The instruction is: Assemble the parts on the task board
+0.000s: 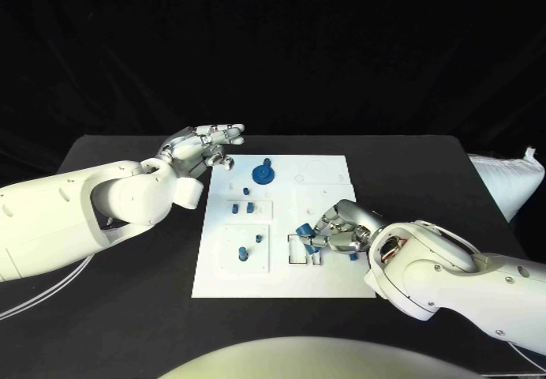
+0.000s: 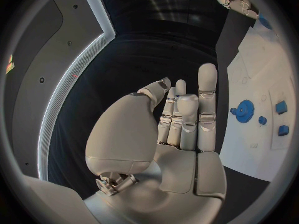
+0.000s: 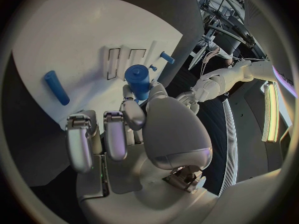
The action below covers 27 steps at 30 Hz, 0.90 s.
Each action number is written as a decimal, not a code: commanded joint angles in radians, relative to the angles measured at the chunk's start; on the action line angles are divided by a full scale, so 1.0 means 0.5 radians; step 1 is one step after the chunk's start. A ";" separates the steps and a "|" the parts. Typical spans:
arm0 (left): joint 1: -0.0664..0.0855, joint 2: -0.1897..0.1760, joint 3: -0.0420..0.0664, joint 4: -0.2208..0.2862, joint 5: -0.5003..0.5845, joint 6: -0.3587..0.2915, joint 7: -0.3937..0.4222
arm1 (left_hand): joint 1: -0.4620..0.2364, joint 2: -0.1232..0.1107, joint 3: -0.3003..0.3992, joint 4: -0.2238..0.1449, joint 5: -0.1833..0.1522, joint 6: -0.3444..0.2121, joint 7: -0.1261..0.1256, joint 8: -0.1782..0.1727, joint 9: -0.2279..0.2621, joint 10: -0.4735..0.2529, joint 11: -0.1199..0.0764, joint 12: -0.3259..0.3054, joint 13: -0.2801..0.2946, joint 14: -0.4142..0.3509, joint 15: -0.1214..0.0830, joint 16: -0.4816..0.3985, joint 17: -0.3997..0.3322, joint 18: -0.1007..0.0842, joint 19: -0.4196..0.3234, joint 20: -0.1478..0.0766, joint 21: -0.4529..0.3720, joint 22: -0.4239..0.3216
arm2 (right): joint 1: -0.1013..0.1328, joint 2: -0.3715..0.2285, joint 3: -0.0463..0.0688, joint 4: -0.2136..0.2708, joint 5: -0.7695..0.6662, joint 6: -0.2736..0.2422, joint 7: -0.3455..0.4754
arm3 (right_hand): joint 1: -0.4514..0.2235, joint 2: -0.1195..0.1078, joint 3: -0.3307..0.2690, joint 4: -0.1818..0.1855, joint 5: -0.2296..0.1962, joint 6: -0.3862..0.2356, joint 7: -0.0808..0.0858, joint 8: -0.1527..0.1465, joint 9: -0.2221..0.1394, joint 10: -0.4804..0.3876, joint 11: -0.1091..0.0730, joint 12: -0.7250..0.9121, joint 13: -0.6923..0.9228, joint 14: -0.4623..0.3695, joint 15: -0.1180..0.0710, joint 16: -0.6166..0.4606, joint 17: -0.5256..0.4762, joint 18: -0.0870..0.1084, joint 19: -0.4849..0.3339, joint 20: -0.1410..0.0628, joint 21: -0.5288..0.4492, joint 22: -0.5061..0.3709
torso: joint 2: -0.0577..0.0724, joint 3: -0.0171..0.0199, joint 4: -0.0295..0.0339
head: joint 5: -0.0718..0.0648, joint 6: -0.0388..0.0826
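From the head camera, the white task board (image 1: 285, 276) lies mid-desk; the left robot hand (image 1: 203, 148) hovers at its far left corner beside a blue gear (image 1: 265, 172). In the left wrist view its fingers (image 2: 207, 104) are extended, holding nothing. In the right wrist view, the right robot hand (image 3: 134, 119) pinches a blue cylinder (image 3: 138, 80) above the board.

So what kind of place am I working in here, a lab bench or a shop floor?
Most likely a lab or demo test cell: a black table against a dark backdrop, a white task board with small blue parts, and the right wrist view shows light strips and my own left arm.
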 commanded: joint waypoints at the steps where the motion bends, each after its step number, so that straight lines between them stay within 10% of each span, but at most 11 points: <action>1: 0.001 0.004 0.001 0.008 -0.006 0.036 0.015 | -0.003 0.018 -0.008 -0.002 0.009 -0.016 -0.002 0.012 0.001 -0.013 -0.003 0.006 0.003 -0.016 -0.003 0.003 -0.003 0.037 -0.012 0.000 -0.010 -0.002 | -0.002 0.025 -0.001 -0.014 0.074 0.130 -0.022 | -0.025 0.024 -0.009 0.010 0.002 0.092 -0.067 0.015 0.109 0.122 -0.070 0.457 0.753 0.166 -0.021 0.009 0.282 -0.013 0.209 -0.015 0.005 0.526 | -0.002 -0.0026 0.000 | 0.003 -0.004; 27: 0.001 -0.001 0.001 0.015 -0.006 0.037 0.012 | -0.003 0.018 -0.008 -0.002 0.009 -0.016 -0.002 0.012 0.001 -0.013 -0.003 0.006 0.003 -0.016 -0.003 0.003 -0.003 0.037 -0.012 0.000 -0.010 -0.002 | -0.002 0.126 -0.012 -0.158 -0.034 0.287 -0.049 | -0.148 0.061 -0.050 0.008 -0.097 0.141 -0.099 0.057 0.200 0.085 -0.098 0.299 0.644 0.171 -0.044 0.026 0.314 -0.013 0.209 -0.037 0.005 0.526 | -0.001 0.0028 -0.002 | 0.026 -0.022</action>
